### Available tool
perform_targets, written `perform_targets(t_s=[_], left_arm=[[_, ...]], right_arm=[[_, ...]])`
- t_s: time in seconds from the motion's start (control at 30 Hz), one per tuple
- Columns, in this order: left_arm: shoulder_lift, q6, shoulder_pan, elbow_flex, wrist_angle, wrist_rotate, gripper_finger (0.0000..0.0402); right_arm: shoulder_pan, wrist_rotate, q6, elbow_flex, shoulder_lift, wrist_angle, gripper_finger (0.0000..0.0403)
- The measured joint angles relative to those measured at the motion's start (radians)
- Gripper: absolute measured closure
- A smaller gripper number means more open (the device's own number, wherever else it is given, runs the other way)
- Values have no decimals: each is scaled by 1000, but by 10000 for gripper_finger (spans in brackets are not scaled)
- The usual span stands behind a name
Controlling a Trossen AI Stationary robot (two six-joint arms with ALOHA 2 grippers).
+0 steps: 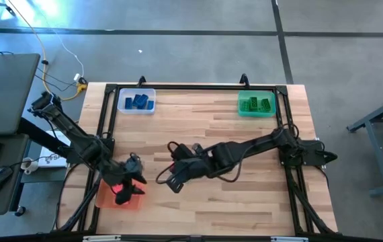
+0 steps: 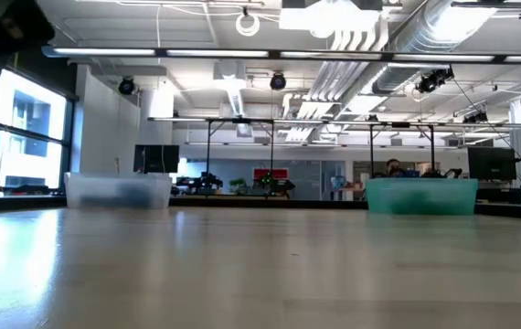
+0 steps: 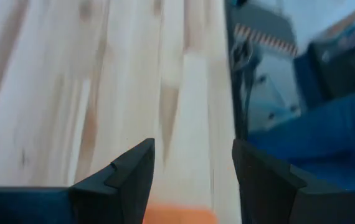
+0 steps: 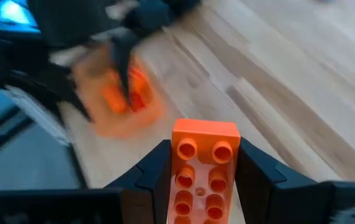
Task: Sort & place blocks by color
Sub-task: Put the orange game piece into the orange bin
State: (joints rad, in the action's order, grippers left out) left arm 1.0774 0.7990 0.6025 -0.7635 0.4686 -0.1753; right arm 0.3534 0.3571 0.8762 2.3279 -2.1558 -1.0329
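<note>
Note the sorting is nearly complete. Blue blocks (image 1: 138, 102) lie in the clear tray (image 1: 121, 98), green blocks (image 1: 256, 104) in the green tray (image 1: 240, 109), and orange blocks (image 4: 127, 93) in the orange tray (image 1: 104, 199). The right tool (image 4: 203, 177) is clenched on one orange brick (image 4: 203, 168), held above the tabletop (image 1: 245, 202) beside the orange tray. The left tool (image 3: 193, 168) hangs released over that tray. You see no loose blocks; only this brick appears left.
</note>
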Motion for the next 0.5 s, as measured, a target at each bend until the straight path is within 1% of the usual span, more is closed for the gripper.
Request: perform_targets(t_s=[0.2,0.3,0.4,0.5], left_arm=[[-54,-79,0,0,-148,-139,200],[-69,-128,0,0,-231,-198,200],[-69,-185,-1,0,-335,-239,200],[-69,-238,-1,0,-434,-256,200]], right_arm=[[7,-2,-118,26,29,127,285],[8,-34,-183,27,37,241,285],[8,-83,-239,27,39,321,285],[8,-103,-263,27,39,359,285]])
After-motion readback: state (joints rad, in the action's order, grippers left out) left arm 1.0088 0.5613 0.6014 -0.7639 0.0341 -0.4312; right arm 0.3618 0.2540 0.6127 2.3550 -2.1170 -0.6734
